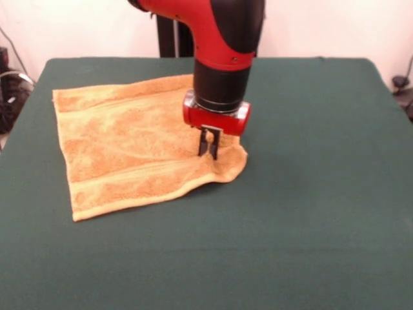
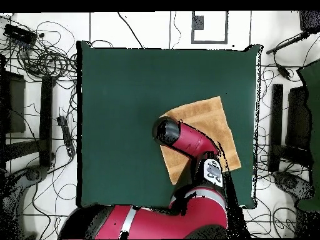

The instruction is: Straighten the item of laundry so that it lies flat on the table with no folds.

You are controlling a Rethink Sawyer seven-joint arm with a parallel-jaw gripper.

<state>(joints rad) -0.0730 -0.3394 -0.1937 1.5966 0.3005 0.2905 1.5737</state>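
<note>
The golden-orange towel lies spread on the left half of the dark green table, mostly flat, with woven bands near its front and back edges. Its right near corner is rumpled and slightly raised. My gripper points straight down onto that corner, its fingers close together and pinching the cloth. In the overhead view the towel lies toward the table's right side, and the arm's black head covers the gripper and one towel corner.
The red and black arm comes down over the towel's far right part. Cables and stands lie on the floor around the table.
</note>
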